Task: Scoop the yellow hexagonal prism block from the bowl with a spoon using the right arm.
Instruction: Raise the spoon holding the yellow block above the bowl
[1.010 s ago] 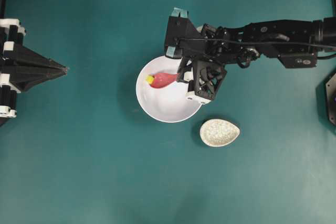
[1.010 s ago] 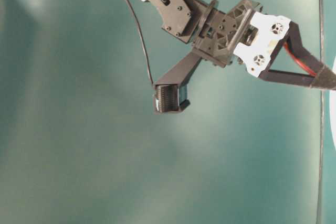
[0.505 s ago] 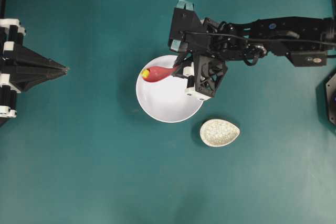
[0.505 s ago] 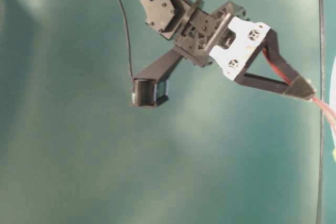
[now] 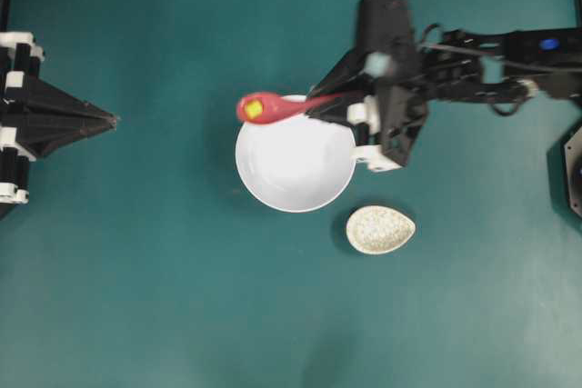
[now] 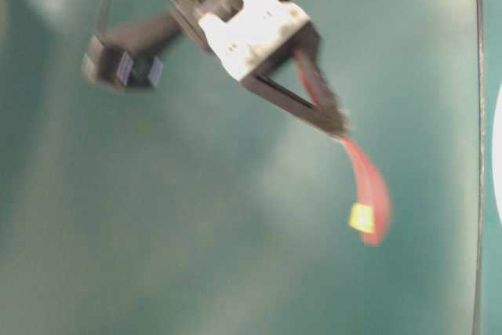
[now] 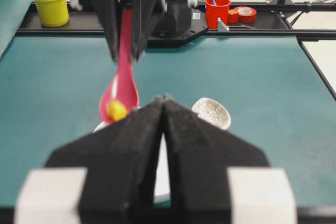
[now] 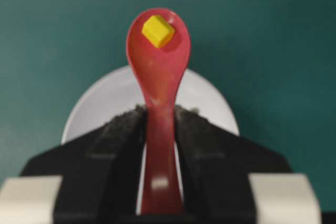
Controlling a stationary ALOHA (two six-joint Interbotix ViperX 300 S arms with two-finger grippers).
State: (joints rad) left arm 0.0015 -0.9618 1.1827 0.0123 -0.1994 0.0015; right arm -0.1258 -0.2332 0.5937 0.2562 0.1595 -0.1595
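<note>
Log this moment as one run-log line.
right gripper: shut on spoon | yellow block: in scoop, lifted over bowl rim | left gripper: shut, idle

We see the right arm, black jointed links, thin black cable, blue dot, teal patch, white end pieces, and our left gripper, a black pointed wedge with white blocks.

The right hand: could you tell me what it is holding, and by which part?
The right hand grips the spoon by its handle; the yellow block sits in the scoop.
</note>
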